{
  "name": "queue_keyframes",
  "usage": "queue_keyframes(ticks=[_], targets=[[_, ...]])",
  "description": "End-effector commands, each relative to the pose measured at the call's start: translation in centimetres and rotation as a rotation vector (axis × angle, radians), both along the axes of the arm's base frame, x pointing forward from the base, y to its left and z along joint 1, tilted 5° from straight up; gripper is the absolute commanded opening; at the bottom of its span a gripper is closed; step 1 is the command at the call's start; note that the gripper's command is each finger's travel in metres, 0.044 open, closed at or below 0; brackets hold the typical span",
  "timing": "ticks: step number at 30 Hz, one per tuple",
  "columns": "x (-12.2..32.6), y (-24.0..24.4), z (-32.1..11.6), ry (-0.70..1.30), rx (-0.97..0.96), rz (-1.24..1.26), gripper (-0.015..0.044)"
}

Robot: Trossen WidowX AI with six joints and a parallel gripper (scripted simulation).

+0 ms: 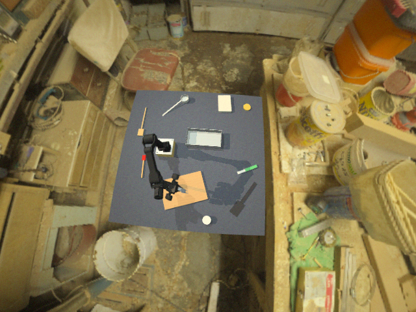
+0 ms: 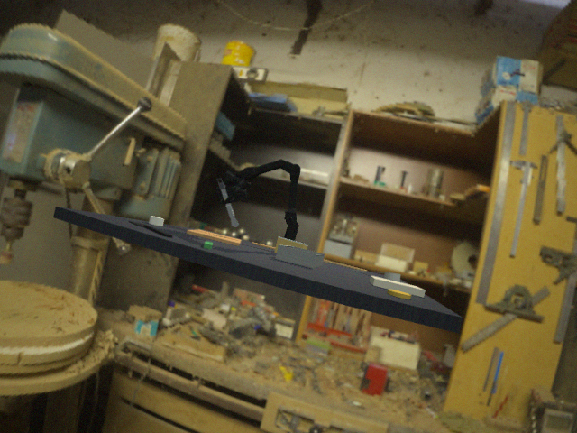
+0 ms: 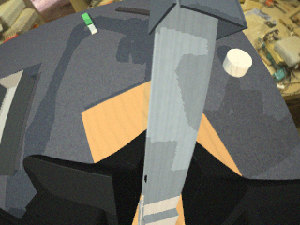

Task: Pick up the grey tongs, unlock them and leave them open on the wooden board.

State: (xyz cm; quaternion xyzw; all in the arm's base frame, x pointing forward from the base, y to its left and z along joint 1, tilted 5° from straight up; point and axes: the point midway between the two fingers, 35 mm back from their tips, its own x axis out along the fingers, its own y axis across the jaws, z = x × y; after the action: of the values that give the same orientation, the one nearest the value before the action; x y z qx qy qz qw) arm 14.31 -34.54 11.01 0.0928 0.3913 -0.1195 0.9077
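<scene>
The grey tongs [image 1: 181, 190] [image 2: 233, 217] [image 3: 178, 94] hang in the air, clear of the table and steeply tilted in the exterior view. Their arms look close together; the lock cannot be made out. My gripper [image 1: 177, 188] [image 2: 227, 199] [image 3: 166, 133] is shut on the tongs partway along their length. The flared end shows at the top of the wrist view. The wooden board [image 1: 198, 179] [image 2: 214, 235] [image 3: 110, 119] lies flat below, partly hidden by the arm and tongs. The roasting tin [image 1: 205, 146] [image 2: 297, 255] [image 3: 16, 127] stands apart from the board, with nothing across it.
A white cylinder [image 1: 206, 220] [image 2: 156, 220] [image 3: 237, 62] stands near the board. A green-and-white marker [image 1: 251, 168] [image 2: 208, 244] [image 3: 88, 20] and a dark spatula [image 1: 238, 207] lie on the board's other side. A ladle [image 1: 184, 99], a white block [image 1: 224, 103] and a yellow disc [image 1: 246, 106] are beyond the tin.
</scene>
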Motion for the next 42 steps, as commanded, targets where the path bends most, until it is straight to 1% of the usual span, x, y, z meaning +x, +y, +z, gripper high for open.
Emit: queue_keyframes(ticks=[1, 12, 22, 34, 42], targets=[[0.4, -0.1, -1.1, 0.115, 0.05, -0.004, -0.015], [0.8, 0.1, -3.2, 0.457, 0.13, 0.017, -0.015], [0.7, 0.4, -3.7, 0.776, 0.139, 0.056, -0.015], [0.7, 0.4, -3.8, 0.798, 0.137, 0.059, -0.015], [0.7, 0.3, -4.9, 0.798, 0.137, 0.059, -0.015]])
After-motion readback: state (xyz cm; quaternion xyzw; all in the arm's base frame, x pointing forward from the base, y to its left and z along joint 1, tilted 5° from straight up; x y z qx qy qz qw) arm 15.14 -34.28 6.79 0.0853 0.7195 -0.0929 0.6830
